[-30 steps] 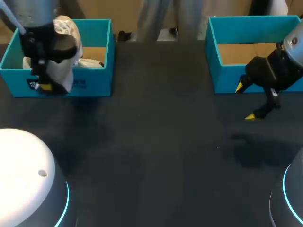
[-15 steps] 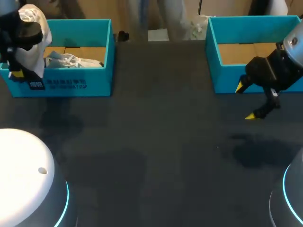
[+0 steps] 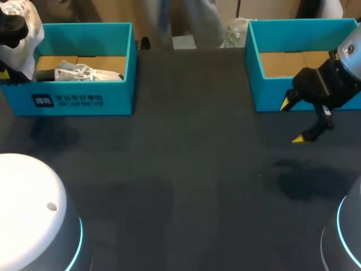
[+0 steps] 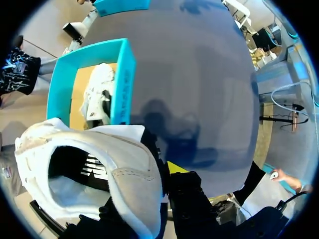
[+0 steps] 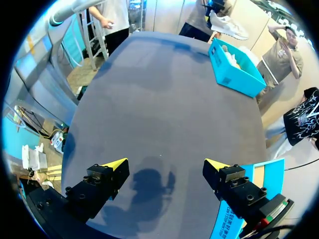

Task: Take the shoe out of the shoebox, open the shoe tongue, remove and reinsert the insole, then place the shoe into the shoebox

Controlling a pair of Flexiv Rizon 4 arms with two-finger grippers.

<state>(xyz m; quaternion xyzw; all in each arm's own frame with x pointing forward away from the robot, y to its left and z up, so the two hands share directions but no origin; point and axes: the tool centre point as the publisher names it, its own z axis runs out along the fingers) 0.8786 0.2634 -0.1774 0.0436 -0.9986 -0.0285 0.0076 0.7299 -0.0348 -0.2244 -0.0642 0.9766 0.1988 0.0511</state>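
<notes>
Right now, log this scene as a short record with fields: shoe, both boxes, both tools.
shoe: white, out of its box, held up at the left box's left end
left tool: shut on the shoe
left box: teal, open, the other white shoe inside
right box: teal, open, far right of the table
right tool: open, holding nothing, above the table in front of the right box
</notes>
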